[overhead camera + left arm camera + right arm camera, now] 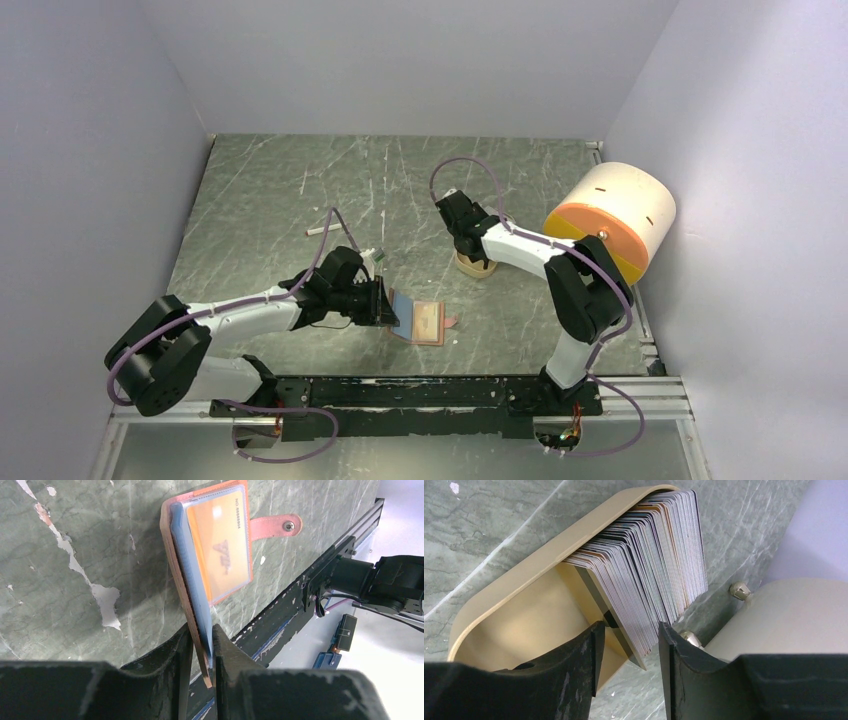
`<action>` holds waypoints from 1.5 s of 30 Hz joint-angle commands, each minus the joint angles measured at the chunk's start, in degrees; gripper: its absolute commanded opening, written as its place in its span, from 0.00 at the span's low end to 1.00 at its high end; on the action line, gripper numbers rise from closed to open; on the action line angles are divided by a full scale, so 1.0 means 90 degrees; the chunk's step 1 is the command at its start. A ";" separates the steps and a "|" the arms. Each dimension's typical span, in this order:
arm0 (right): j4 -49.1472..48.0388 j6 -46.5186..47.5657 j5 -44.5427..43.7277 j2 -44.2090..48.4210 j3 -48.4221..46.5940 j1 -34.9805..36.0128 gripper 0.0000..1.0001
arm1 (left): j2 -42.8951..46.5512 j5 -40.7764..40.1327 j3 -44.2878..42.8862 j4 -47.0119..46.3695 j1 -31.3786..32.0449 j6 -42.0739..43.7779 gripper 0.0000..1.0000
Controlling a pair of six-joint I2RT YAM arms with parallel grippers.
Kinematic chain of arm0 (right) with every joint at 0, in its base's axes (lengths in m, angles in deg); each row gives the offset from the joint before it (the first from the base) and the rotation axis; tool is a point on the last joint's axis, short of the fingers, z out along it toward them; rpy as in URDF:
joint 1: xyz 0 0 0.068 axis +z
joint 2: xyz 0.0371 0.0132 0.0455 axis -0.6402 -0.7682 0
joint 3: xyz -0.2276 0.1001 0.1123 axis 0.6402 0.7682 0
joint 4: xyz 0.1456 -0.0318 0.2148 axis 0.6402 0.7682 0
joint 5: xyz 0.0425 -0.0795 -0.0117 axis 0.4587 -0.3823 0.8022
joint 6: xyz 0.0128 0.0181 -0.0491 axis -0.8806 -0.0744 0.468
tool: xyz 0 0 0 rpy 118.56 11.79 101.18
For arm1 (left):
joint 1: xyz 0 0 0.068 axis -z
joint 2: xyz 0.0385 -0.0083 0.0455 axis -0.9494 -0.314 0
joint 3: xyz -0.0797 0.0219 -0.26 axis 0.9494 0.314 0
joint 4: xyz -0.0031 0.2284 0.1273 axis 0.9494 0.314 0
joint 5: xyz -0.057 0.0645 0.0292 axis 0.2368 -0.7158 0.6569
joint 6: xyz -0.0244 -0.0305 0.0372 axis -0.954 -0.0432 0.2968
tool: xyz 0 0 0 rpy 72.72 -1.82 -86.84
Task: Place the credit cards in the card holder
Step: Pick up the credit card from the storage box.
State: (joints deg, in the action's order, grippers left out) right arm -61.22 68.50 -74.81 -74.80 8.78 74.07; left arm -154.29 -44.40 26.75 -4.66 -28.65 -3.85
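While the left claw is clamped shut on the near edge of the reddish-brown card holder, we see that holder lying open on the green marbled bench, close to the front rail between the two arms. A light blue card is squeezed against the gripped leather flap inside the same pinch, and both look tilted up from the bench. The other half lies flat, with an orange-yellow card showing through a clear sleeve and a leather strap with a metal snap sticking out past it. Further back and to the right, the right claw hangs over a tan tray with rounded ends, where a thick stack of cards stands on edge, leaning. Its jaws are apart, straddling the nearest few cards of the stack; we cannot tell whether they touch. A large cream-and-orange cylinder sits just beside the tray.
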 commanded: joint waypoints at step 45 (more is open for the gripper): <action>0.1316 -0.1375 0.0330 0.0372 -0.0636 0.0673 0.00 | -0.0071 0.0003 0.0105 -0.0220 -0.0028 -0.0190 0.25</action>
State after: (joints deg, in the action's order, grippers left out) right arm -52.34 60.76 -71.90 -72.66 5.94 78.90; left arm -154.27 -44.29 26.75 -4.70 -28.65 -4.79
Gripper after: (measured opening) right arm 0.019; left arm 0.249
